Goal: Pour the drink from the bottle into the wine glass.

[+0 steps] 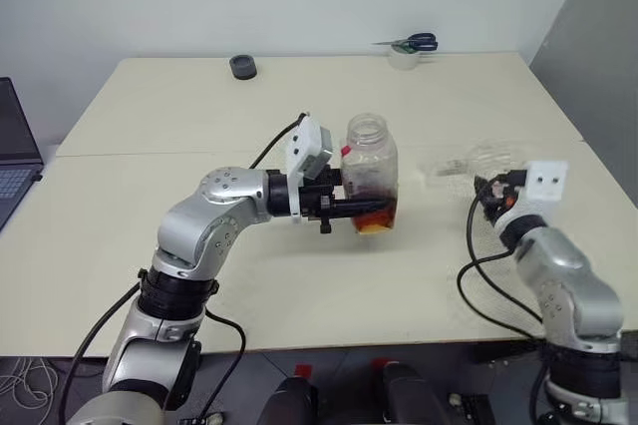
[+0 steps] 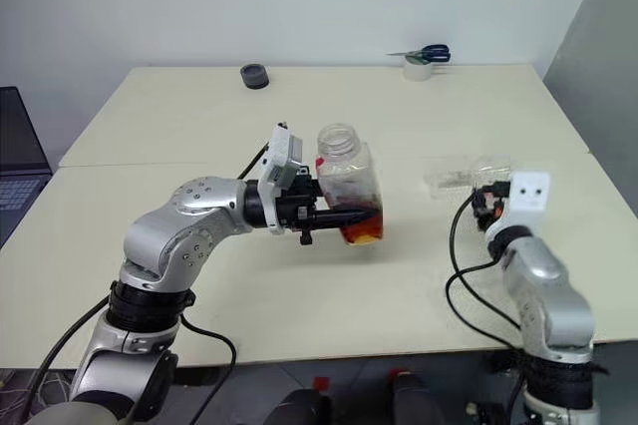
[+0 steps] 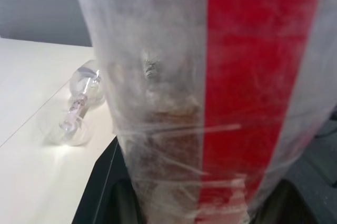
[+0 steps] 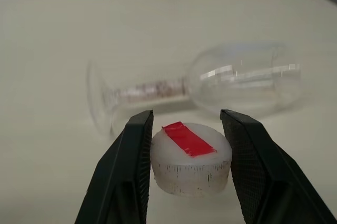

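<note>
Gripping the small clear plastic bottle [image 1: 371, 174] with its red label strip at centre frame, my left gripper [image 1: 344, 208] is clamped on its lower body; the reddish-brown drink [image 1: 376, 216] pools at the bottom. My right gripper [image 4: 185, 153] pinches a white cap with red tape [image 4: 190, 157] at right. Just beyond, the clear stemmed wine glass [image 4: 210, 86] lies on its side on open cream table [image 1: 179, 116], its outline faint in the head views.

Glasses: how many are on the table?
1. The glass lies on its side on the table, near the right hand, which holds the cap.
</note>
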